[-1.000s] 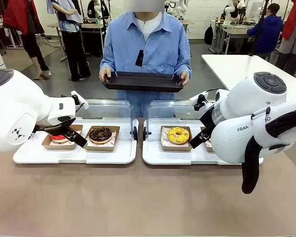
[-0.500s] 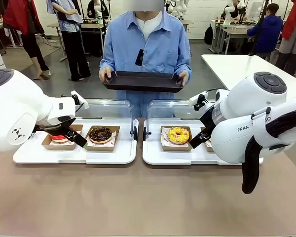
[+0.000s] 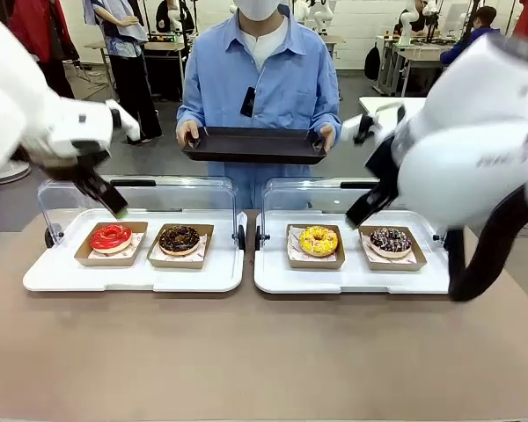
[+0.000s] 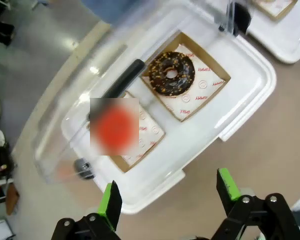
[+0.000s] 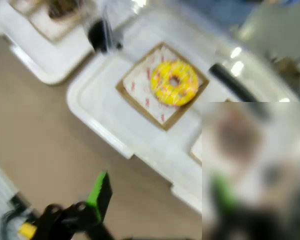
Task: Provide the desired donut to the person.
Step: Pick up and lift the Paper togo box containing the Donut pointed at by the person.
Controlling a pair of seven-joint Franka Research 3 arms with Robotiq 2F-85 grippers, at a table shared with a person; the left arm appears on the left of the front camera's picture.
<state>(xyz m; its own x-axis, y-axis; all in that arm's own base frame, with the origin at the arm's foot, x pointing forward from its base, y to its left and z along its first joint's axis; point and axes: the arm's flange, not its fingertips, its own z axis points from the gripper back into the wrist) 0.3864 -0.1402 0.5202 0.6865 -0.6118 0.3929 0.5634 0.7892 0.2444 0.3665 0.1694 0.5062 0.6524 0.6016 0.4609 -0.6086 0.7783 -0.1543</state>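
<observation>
A person (image 3: 262, 81) in a light blue shirt is standing at the far side of the table (image 3: 264, 352), holding a shallow black tray (image 3: 255, 145) level with both hands, one at each end.

On the table, near the person, two white trays are sitting side by side, each with a clear lid standing open along its far edge. The left white tray (image 3: 132, 281) is carrying a red donut (image 3: 111, 236) on the left and a chocolate donut (image 3: 179, 238) just to its right. The right white tray (image 3: 352, 283) is carrying a yellow donut (image 3: 319, 239) and, to its right, a dark sprinkled donut (image 3: 391, 241). Each donut is lying in its own brown paper tray. Nothing is showing which donut is the wanted one.

The left gripper (image 3: 116, 207) is hovering above the far left corner of the left white tray, angled down toward the red donut, touching nothing. In the left wrist view its green pads (image 4: 110, 201) are standing wide apart and empty.

The right gripper (image 3: 356, 215) is hanging above the right white tray, between the yellow donut and the sprinkled donut, clear of both. The right wrist view is blurring with motion, but its two green pads are showing well apart, with nothing between them.
</observation>
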